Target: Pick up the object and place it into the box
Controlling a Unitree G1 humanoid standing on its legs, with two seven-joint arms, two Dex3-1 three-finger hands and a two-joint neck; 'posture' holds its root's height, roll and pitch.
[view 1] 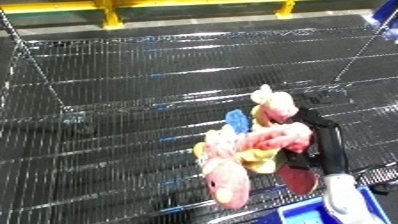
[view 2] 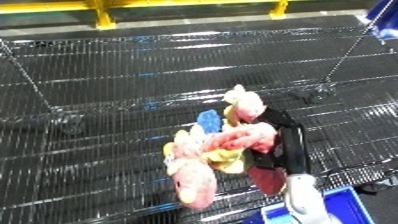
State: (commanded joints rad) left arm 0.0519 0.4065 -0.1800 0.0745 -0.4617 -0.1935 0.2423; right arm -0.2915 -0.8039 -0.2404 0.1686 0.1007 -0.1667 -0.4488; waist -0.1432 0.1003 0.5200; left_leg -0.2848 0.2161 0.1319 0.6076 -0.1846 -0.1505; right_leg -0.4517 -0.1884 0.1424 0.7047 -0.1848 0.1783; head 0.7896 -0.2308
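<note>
Underneath everything lies a dark wire-mesh bench, its thin parallel rods catching streaks of glare across nearly the whole view. Along the far edge runs a yellow rail with a yellow post dropping from it, and beyond that a strip of grey floor. Thin wires slant down to the mesh at the upper left and upper right.

Over the mesh at the lower right, the right hand — black, on a white forearm rising from the bottom edge — has its fingers curled round a plush toy. The toy is pink with yellow patches and a small blue part near its top; one pink limb sticks up beside the hand and its head dangles toward the lower edge. Whether any part of it touches the mesh cannot be told.

At the bottom right corner sits a blue bin, cut off by the frame and partly covered by the forearm — only a rim and a bit of wall show. The toy's shape is hard to make out.
</note>
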